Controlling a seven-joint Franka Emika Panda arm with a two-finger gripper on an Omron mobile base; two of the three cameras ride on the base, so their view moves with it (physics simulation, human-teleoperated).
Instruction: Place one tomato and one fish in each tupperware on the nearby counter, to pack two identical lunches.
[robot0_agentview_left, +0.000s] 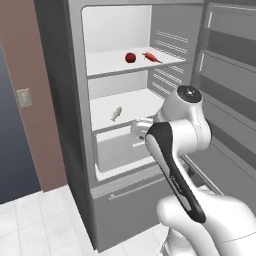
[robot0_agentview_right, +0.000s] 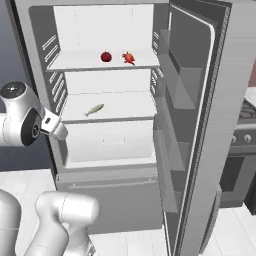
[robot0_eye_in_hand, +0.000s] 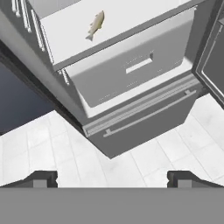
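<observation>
An open grey refrigerator stands on a pale tiled floor, its smooth matte shell boxy and tall. Its door is swung wide to the right of the refrigerator's cavity, with moulded bins lining the inner face. Inside the refrigerator, ribbed rails run down both side walls. An upper shelf and a lower shelf are flat white slabs. Beneath the lower shelf sits a pale grey drawer with a recessed rectangular grip, and under that a darker freezer drawer with a thin bar handle.

The white glossy robot arm, with dark joint panels, bends in front of the refrigerator's lower half.

On the upper shelf, near its middle, rests a tomato, a small glossy red ball. Just beside it to the right lies an orange-red fish with fins. On the lower shelf, left of centre, lies a pale fish, slim and silvery-beige, set at a slant.

No writing or labels can be read anywhere.

The gripper hangs in front of the refrigerator's drawers, above the floor. Its two small dark fingertips stand spread as wide as they go, holding nothing and touching nothing.
</observation>
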